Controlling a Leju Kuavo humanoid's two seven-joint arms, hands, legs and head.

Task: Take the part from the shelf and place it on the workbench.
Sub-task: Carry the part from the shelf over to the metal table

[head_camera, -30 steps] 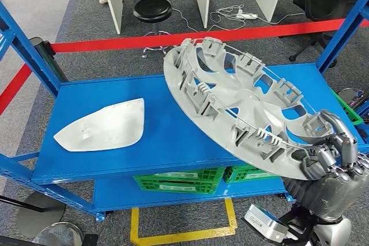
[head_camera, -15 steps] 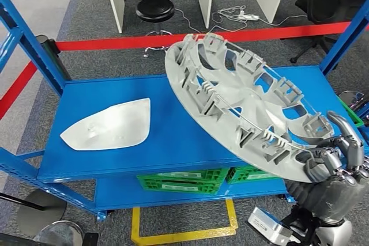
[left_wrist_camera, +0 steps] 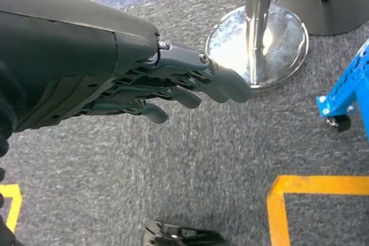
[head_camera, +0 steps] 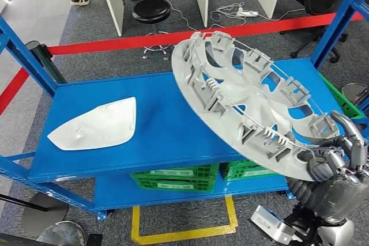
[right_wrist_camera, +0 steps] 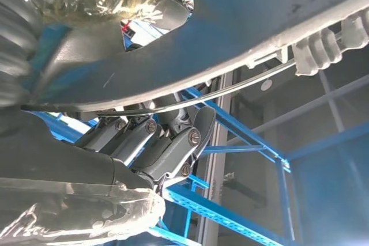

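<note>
One grey plastic hubcap (head_camera: 250, 108), round, with ribbed clips and spoke cutouts on its inner face, is tilted above the right part of the blue metal shelf (head_camera: 165, 131), its lower rim gripped by the right robot hand (head_camera: 337, 165), grey fingers curled over the edge. Left robot hand (left_wrist_camera: 174, 87) hangs over grey carpet with fingers stretched out, holding nothing. On the shelf, well left of the hubcap, lies a smooth white curved panel (head_camera: 93, 125); green crates (head_camera: 174, 178) sit on the tier below.
</note>
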